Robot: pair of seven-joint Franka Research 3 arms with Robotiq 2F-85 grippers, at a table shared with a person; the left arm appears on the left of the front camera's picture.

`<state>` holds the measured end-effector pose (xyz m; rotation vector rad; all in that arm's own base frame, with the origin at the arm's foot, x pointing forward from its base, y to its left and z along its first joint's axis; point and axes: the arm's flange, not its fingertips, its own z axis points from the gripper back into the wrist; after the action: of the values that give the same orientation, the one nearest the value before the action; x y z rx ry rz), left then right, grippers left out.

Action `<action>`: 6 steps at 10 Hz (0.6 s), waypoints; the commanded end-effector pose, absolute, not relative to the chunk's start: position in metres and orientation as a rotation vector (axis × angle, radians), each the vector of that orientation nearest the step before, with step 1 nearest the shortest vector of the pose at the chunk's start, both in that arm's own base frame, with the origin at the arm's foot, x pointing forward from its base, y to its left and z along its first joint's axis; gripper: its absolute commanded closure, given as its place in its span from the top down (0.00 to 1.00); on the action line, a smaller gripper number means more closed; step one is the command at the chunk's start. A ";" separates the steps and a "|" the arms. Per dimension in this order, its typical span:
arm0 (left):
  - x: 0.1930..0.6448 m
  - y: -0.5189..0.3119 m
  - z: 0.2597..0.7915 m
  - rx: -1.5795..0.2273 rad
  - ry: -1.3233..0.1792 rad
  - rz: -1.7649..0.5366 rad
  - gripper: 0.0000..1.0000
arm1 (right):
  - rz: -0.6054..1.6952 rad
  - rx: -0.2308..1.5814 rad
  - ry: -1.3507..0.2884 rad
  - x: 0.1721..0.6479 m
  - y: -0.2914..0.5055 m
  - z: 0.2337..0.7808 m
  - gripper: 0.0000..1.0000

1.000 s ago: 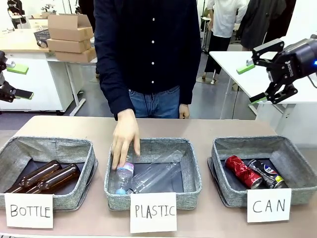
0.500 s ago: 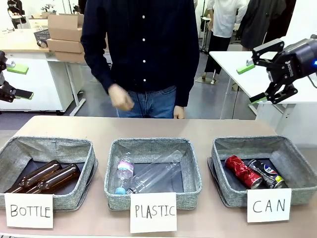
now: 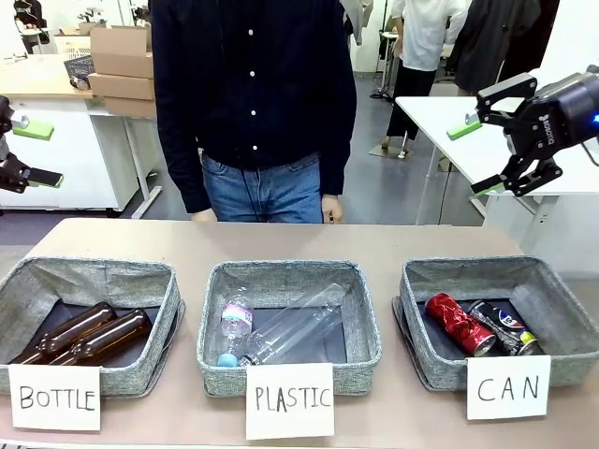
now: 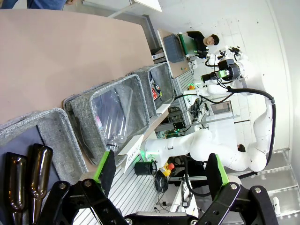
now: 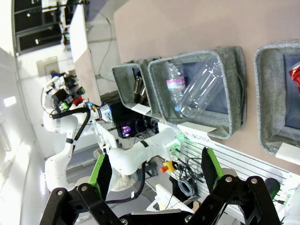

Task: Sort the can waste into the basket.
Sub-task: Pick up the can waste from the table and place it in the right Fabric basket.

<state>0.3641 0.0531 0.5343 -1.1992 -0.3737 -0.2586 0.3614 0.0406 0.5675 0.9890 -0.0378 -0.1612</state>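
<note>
Already, the shiny red metal can [image 3: 460,324] and the dark blue-black can [image 3: 503,326] are lying side by side inside the grey woven basket signed "CAN" [image 3: 559,302], long axes slanting toward its front, while my right claw [image 3: 486,147] is hanging above it, fingers apart and empty, and my left claw [image 3: 36,154], likewise spread, is sitting well away from it.

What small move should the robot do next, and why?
Probably none beyond holding position: the red can and the dark can already lie in the CAN basket, and both the left gripper and right gripper hang open and empty above the table.
</note>
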 end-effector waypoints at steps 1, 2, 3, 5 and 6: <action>0.365 0.052 0.539 -1.219 -0.378 -0.246 1.00 | -0.145 0.979 -0.051 0.359 0.039 0.566 1.00; 0.365 0.052 0.539 -1.219 -0.378 -0.246 1.00 | -0.145 0.979 -0.051 0.359 0.039 0.566 1.00; 0.365 0.052 0.539 -1.219 -0.378 -0.246 1.00 | -0.145 0.979 -0.051 0.359 0.039 0.566 1.00; 0.365 0.052 0.539 -1.219 -0.378 -0.246 1.00 | -0.145 0.979 -0.051 0.359 0.039 0.566 1.00; 0.365 0.052 0.539 -1.219 -0.378 -0.246 1.00 | -0.145 0.979 -0.051 0.359 0.039 0.566 1.00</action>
<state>0.3641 0.0531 0.5343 -1.1992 -0.3738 -0.2586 0.3614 0.0406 0.5675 0.9890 -0.0378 -0.1612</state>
